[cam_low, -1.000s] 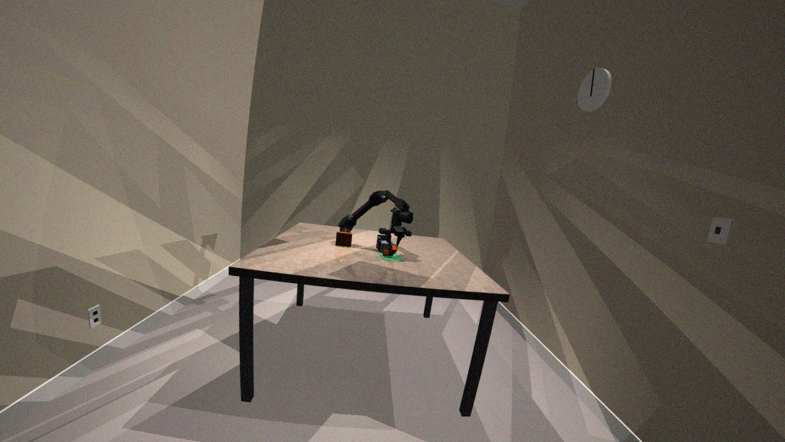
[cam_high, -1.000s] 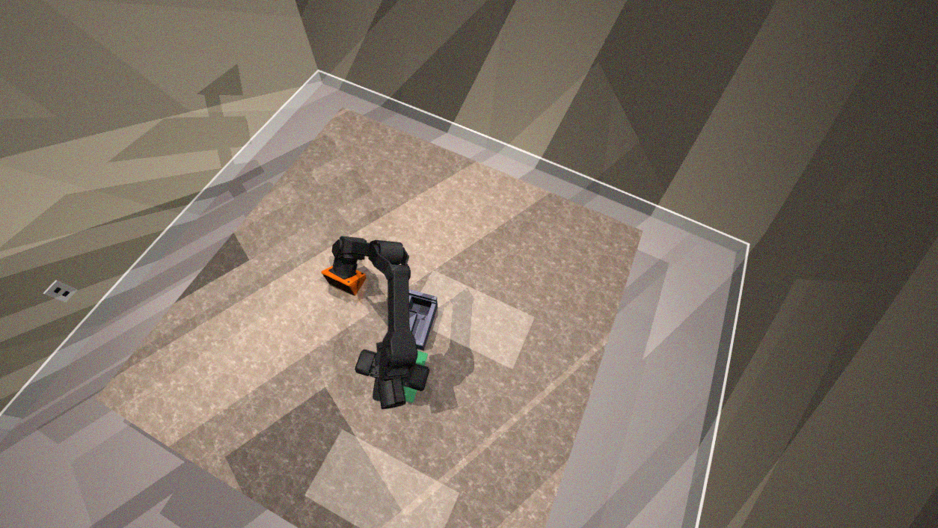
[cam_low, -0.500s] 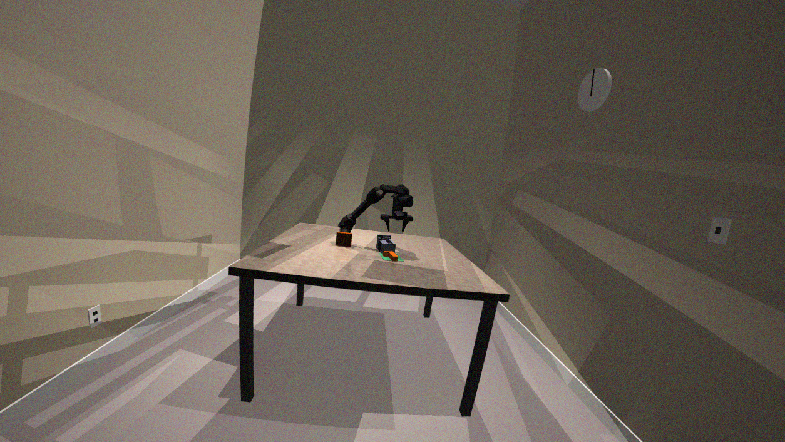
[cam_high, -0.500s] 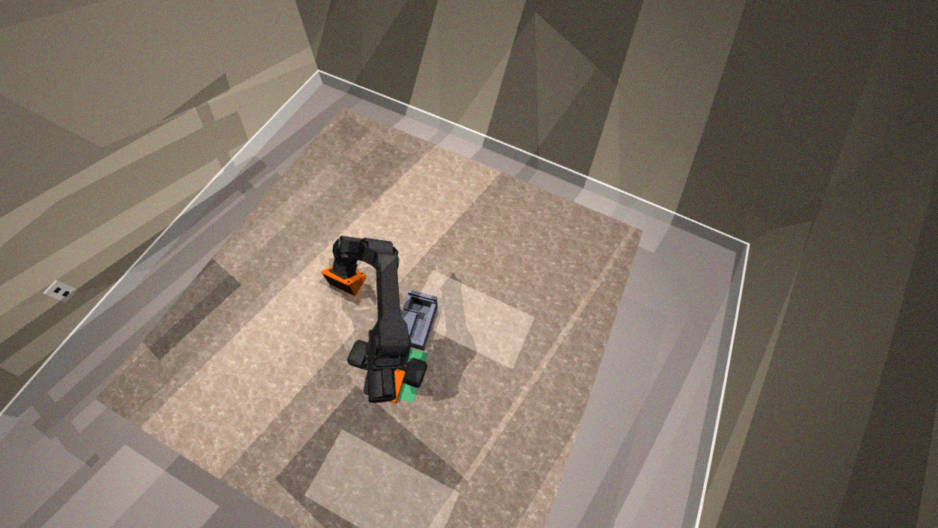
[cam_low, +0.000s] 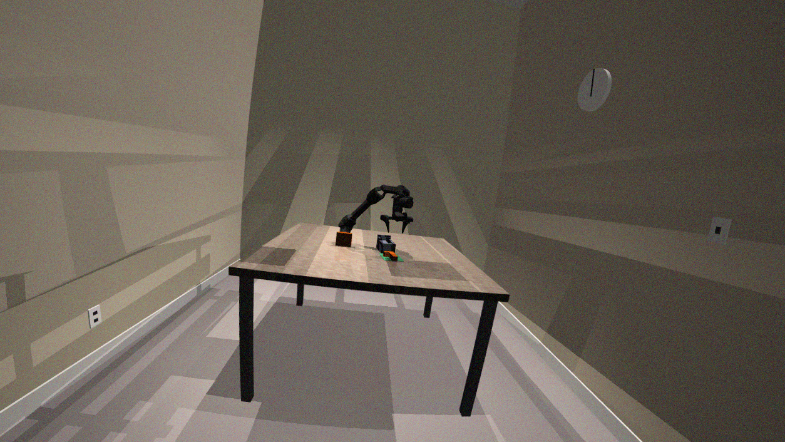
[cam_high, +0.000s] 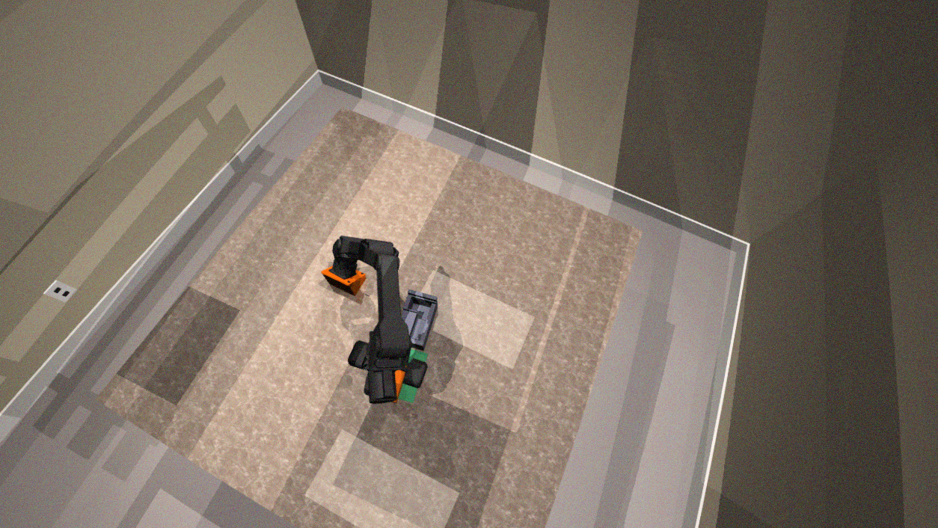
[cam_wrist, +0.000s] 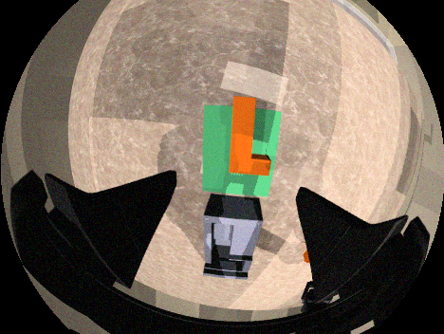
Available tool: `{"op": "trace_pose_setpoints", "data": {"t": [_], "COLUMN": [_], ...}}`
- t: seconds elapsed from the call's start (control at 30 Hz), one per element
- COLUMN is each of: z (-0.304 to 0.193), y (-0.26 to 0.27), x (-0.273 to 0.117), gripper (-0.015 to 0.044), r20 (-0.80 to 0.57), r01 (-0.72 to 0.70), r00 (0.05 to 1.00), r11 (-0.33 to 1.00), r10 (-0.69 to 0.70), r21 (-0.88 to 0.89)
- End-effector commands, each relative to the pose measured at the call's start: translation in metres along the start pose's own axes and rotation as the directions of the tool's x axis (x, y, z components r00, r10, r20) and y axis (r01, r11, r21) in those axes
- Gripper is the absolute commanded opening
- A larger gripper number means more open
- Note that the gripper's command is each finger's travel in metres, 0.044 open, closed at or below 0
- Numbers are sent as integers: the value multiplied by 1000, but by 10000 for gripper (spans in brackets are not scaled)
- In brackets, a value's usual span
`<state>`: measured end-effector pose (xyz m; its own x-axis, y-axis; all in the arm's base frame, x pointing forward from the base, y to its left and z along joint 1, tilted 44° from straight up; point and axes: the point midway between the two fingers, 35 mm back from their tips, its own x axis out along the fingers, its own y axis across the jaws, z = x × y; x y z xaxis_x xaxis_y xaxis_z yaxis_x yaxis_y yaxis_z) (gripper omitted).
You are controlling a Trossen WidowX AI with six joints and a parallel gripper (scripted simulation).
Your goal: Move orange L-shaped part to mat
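Wide-spread claw [cam_low: 395,230] [cam_wrist: 238,186] above the green mat [cam_high: 407,393] [cam_low: 399,259] [cam_wrist: 215,147]
The claw's fingers stand far apart with nothing between them, touching neither mat nor part. On the mat lies the orange L-shaped part [cam_high: 398,384] [cam_low: 390,255] [cam_wrist: 242,138], its long arm reaching the mat's far edge in the wrist view, its short foot toward the mat's tray side. The grey tray [cam_high: 421,319] [cam_low: 385,245] [cam_wrist: 232,237] sits just beside the mat.

Mottled, stone-like tabletop [cam_high: 525,229] [cam_low: 323,258] [cam_wrist: 190,47]; orange part [cam_high: 398,384] [cam_low: 390,255] [cam_wrist: 242,138] matt, smooth.
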<state>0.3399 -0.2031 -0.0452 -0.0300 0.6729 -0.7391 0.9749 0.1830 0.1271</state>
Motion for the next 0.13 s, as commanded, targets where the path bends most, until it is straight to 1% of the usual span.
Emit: {"op": "trace_pose_setpoints", "data": {"t": [0.0,0.1], "z": [0,0], "y": [0,0], "x": [0,0], "gripper": [400,400], "r20": [1,1], "r01": [-1,-1], "r00": [1000,1000], "r11": [1000,1000], "r10": [1,1], "r21": [0,0]}}
